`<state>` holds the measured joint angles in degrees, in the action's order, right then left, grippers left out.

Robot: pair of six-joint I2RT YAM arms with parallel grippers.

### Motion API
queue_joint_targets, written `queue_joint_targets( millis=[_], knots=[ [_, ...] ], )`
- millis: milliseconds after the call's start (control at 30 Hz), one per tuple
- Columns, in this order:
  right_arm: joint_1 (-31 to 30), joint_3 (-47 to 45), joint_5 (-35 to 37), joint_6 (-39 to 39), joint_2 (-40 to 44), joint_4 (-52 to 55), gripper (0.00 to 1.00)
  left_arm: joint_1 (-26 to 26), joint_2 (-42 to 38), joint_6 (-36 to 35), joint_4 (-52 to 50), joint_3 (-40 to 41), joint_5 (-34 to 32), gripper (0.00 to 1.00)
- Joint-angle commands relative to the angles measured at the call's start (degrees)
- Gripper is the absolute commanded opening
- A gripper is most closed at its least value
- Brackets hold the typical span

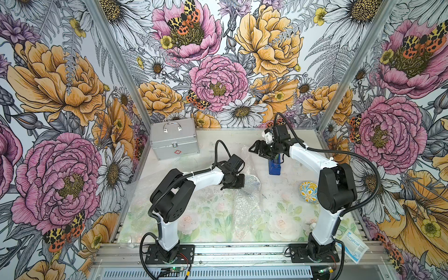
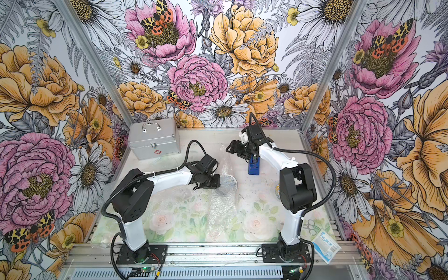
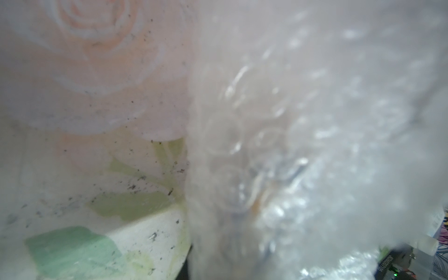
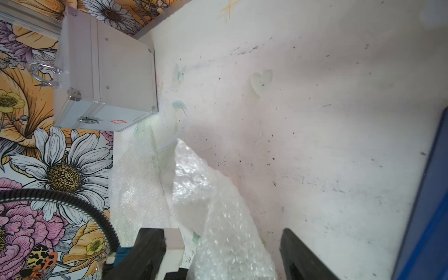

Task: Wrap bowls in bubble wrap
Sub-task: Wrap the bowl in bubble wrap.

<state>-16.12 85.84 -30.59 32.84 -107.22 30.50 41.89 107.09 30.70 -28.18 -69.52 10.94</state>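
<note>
Okay so, scanning left to right: a silver case (image 1: 173,143) sits at the back-left corner of the table (image 1: 286,186), and a spare sheet (image 1: 143,194) of bubble wrap lies flat along the left edge. Next is the left gripper (image 1: 238,184), down low and right against the wrapped bowl (image 1: 253,183), a round glinting lump under plastic near the table's middle. Can't tell whether its jaws are pinching the wrap or not, since the left wrist view is just plastic smeared across the lens.

The bubble wrap strip (image 1: 244,211) over that bowl runs front to back. It goes from a crumpled peak at the far end, over the bowl, to a flat tail pointing at the robot bases. The right gripper (image 1: 254,148) hovers above that far peak with its fingers (image 4: 155,252) spread wide, and nothing looks pinched in the right wrist view. Just beside it stands the blue tape dispenser (image 1: 275,168).

Further right, the bare bowl (image 1: 308,192) sits by the right arm's elbow, unwrapped and patterned face up. It reads as an oval, so it's probably tipped. It's a round thing, so no real long axis.

What could go wrong: with nothing holding the far flap, the springy wrap may unfold off the bowl. If the left gripper tugs, the bowl could slide along with the sheet. And the right gripper coming down could clip the dispenser.
</note>
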Motion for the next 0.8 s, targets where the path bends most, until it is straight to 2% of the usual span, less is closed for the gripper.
queue_joint_targets(
  millis=[0,100,233,300,333,367,533,767],
  knots=[
    [0.02,3.37,-2.54,-4.02,-0.71,1.30,0.81,0.04,-5.13,-5.36,-1.13,-1.59,0.51,0.03],
    [-0.01,4.90,-3.27,-4.67,-3.20,2.15,0.79,-0.14,-6.50,-7.07,-1.78,-1.78,0.97,0.02],
    [-0.23,7.61,-4.39,-4.89,-6.66,2.89,0.64,-0.59,-7.16,-7.56,-1.72,-2.20,1.97,0.02],
    [-0.23,9.12,-4.50,-4.82,-7.87,3.55,0.49,-0.49,-7.20,-7.67,-1.81,-2.34,2.08,0.02],
    [-0.23,9.70,-4.40,-4.68,-8.17,3.76,0.36,-0.60,-7.16,-7.60,-1.93,-2.37,1.92,0.01],
    [-0.27,9.96,-4.25,-4.42,-8.12,3.78,0.28,-0.95,-6.94,-7.22,-1.98,-2.32,1.82,0.00],
    [-1.16,9.97,-4.03,-4.16,-5.94,3.69,0.00,-5.54,-3.48,-0.35,-1.97,-0.77,3.41,0.00],
    [-7.90,3.98,0.97,-4.36,-0.41,3.56,0.00,-9.72,1.70,7.39,1.57,0.25,5.22,0.00]
  ],
)
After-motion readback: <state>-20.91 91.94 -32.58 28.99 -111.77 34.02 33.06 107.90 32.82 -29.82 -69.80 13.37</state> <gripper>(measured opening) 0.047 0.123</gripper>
